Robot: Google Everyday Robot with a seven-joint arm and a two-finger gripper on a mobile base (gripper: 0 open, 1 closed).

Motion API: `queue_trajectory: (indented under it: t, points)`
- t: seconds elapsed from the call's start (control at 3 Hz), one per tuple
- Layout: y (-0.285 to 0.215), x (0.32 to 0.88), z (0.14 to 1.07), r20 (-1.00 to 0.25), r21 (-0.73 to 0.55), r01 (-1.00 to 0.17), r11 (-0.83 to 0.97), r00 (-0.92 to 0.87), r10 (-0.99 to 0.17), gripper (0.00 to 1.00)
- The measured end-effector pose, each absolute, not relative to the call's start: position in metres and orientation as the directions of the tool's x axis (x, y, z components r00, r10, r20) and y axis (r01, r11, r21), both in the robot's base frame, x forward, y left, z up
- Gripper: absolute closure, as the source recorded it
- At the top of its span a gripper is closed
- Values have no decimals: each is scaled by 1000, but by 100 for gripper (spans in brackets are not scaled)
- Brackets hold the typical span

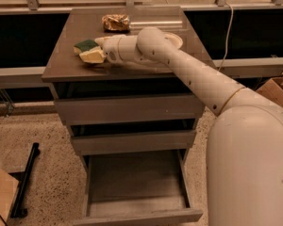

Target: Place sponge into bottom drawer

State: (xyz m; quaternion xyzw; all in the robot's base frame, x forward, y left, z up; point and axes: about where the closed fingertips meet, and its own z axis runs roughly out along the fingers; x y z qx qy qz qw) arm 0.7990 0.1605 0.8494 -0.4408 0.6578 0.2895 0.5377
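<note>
**Sponge on the cabinet top, gripper right against it, bottom drawer open**

Start at your far left. A black bar [24, 181] lies on the speckled floor at about eight o'clock from the cabinet. A cardboard flap [1, 197] fills the corner below it.

Move right to the cabinet top [66, 66]. The sponge [86, 45] sits green side up near the top's left edge, with a pale strip of foam showing along its left side. The gripper [96, 50] is at three o'clock from the sponge, low over the surface and hard up against it. You cannot tell from here whether the gripper is spread around the sponge or closed.

At one o'clock from the sponge, towards the back of the top, lies the crumpled gold foil packet [115, 22], apart from both. Further right, the cream bowl [175, 40] shows only its rim behind the arm [193, 76]. The arm runs from the gripper down to four o'clock, into the large white body that fills your lower right.

Below the top are the two upper drawers [129, 108]. At six o'clock the bottom drawer [137, 180] is pulled out, showing its plain grey inside.

On the right, a pale cable [228, 27] hangs down the dark panel. A cardboard box [278, 87] sits at the frame's edge.
</note>
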Motion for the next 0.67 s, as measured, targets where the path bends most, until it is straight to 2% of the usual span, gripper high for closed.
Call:
queue_trajectory:
  t: [0.33,0.67]
  points:
    - [145,772,874,-960,-126,-887,445,-5,-281,96]
    - [129,737,880,-951,-134,-890,436,-8,-309,100]
